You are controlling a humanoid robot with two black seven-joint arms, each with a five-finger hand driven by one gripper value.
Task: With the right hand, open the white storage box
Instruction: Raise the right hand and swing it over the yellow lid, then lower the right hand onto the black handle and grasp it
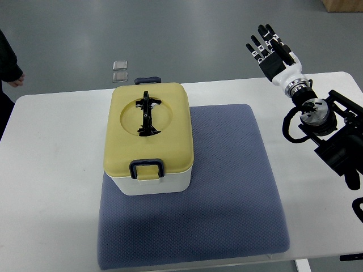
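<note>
A white storage box with a yellow lid sits on a blue-grey mat at the left of the mat. The lid is closed, with a black folding handle lying in a round recess and dark latches at the near edge and far edge. My right hand is raised above the table's far right corner, well to the right of the box, fingers spread and holding nothing. Its arm comes in from the right edge. The left arm is out of view.
The mat lies on a white table. Two small clear squares lie on the grey floor beyond the table. A person's dark sleeve and hand show at the left edge.
</note>
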